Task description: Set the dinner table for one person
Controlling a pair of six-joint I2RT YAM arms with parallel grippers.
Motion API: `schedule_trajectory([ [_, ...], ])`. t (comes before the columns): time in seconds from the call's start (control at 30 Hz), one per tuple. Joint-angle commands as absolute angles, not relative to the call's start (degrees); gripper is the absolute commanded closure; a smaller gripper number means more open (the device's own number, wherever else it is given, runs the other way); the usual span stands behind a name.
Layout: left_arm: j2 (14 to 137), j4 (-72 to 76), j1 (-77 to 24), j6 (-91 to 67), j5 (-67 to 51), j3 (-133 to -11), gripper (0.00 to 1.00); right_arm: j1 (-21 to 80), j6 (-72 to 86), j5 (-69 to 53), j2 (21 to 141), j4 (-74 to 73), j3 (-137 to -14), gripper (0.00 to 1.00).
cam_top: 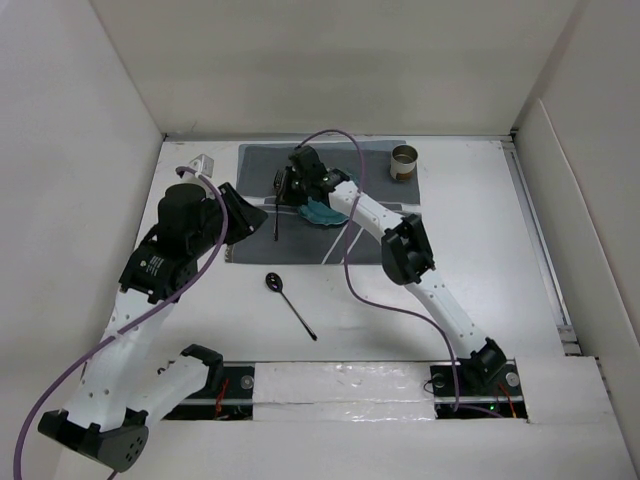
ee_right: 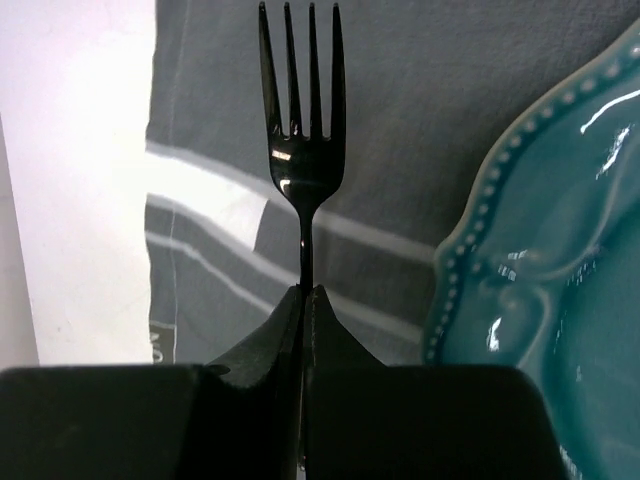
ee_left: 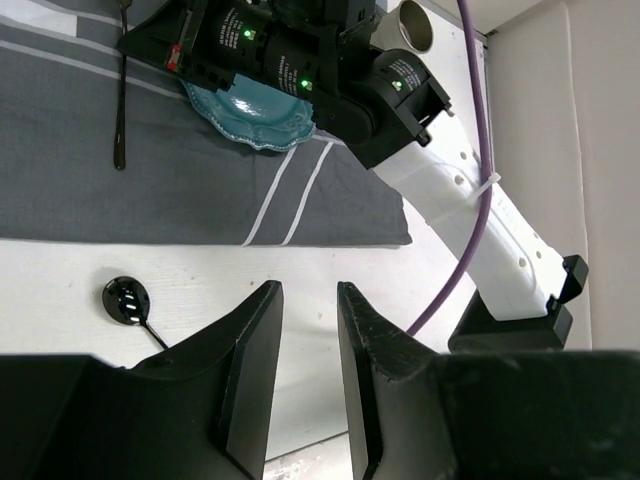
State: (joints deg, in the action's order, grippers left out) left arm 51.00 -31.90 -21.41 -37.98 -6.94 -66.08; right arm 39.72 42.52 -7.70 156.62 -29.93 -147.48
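Top external: right arm (cam_top: 400, 235) overlaps teal plate (cam_top: 322, 213) beside fork (cam_top: 277, 225)

- The left arm (cam_top: 150, 265) is white with chunky black joints.
- The right arm (cam_top: 440, 300) is white and black too, with small round holes in its side.
- A purple cable (ee_left: 490, 150) runs along each arm.
- Little green lights (ee_left: 245, 33) shine on the right arm's black wrist.
- The left gripper (ee_left: 305, 300) has two smooth black fingers.
- The right gripper (ee_right: 305, 310) has black fingers too.
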Motion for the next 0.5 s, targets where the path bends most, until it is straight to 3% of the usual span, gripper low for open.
schedule_trajectory([
  [0.0,50.19,-31.64,-21.71,-36.74,-5.28,-65.83,0.74,39.81,45.79,-8.96,158.37,-24.26,-152.22,1.0],
  [0.1,49.92,-31.9,-21.71,-36.65,-4.49,-65.65,0.73,39.2,46.41,-9.84,159.43,-23.65,-152.67,0.97],
  [0.2,50.18,-31.64,-21.71,-36.47,-4.39,-65.83,0.73,39.2,46.23,-10.81,158.82,-23.64,-152.14,0.77],
  [0.3,50.8,-30.59,-21.71,-36.56,-4.57,-66.36,0.73,39.2,44.92,-11.25,155.23,-23.47,-150.04,0.66],
  [0.47,52.38,-30.06,-21.71,-35.33,-1.94,-69.86,0.73,38.06,39.48,-13.35,142.5,-20.83,-139.33,0.59],
])
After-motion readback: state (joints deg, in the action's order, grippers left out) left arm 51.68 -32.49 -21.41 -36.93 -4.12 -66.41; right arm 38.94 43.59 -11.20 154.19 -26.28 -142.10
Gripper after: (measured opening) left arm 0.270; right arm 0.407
